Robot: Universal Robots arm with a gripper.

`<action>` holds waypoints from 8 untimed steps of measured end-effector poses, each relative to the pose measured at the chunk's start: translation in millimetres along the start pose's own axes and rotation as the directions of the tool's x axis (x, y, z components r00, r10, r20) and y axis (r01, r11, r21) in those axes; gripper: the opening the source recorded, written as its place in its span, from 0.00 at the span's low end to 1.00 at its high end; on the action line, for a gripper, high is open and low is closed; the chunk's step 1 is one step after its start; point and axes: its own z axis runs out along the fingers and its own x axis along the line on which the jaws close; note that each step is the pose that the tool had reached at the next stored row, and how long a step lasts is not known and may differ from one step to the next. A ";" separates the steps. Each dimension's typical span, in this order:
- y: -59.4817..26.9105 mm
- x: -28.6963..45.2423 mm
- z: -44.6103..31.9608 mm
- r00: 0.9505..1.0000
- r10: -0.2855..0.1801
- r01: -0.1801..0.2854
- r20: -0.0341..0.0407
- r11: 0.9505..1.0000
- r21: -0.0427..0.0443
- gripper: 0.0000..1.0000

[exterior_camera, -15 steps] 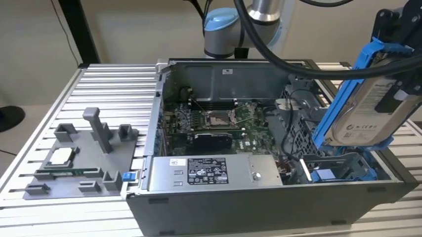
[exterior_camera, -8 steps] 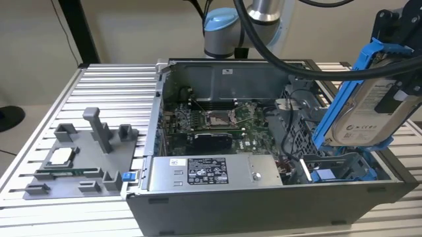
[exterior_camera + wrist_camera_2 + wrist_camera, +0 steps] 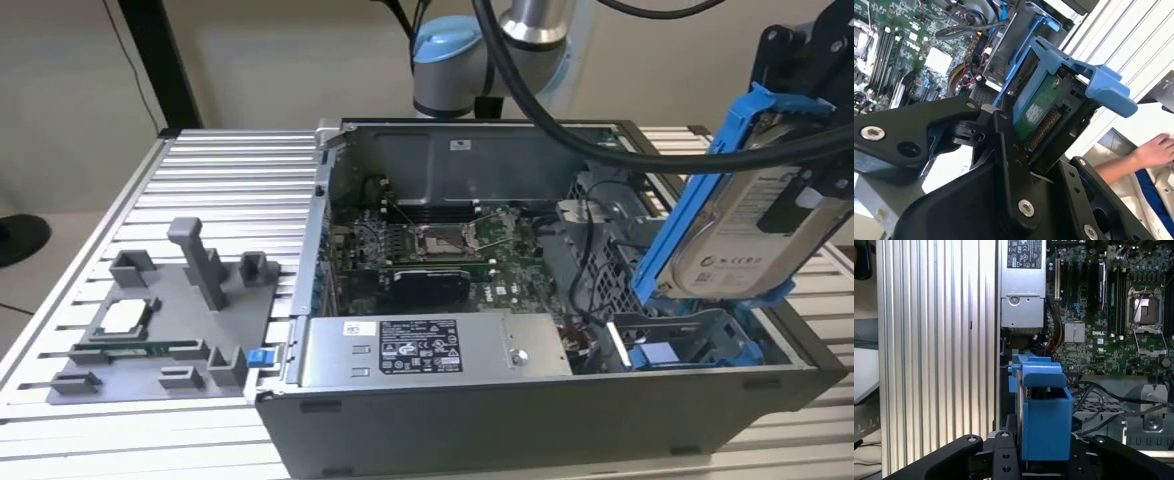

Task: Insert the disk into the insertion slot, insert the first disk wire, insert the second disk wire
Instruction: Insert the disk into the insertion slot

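Blue frame, silver body: one disk (image 3: pixel 731 225) hangs tilted at the exterior view's upper right, pinched tight in the one black gripper (image 3: pixel 790 205). The disk's low edge is just over the insertion slot (image 3: pixel 681 338) at the lower right of the one open computer case (image 3: pixel 534 420). The gripper holds its top edge. One grey fixture tray (image 3: pixel 147 330) lies on the desk (image 3: pixel 227 170) at the left, well apart.

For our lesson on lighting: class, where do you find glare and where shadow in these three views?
In the first wrist view, glare streaks the ribbed table; in the second wrist view, the table washes out white behind the disk; in the exterior view, the computer case is dimmer inside than the table.
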 end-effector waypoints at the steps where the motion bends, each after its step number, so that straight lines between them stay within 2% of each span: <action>1: -0.3 0.0 1.1 1.000 0.000 0.000 0.000 1.000 0.000 0.00; 8: -1.4 0.0 7.3 1.000 0.000 0.000 0.000 1.000 0.000 0.00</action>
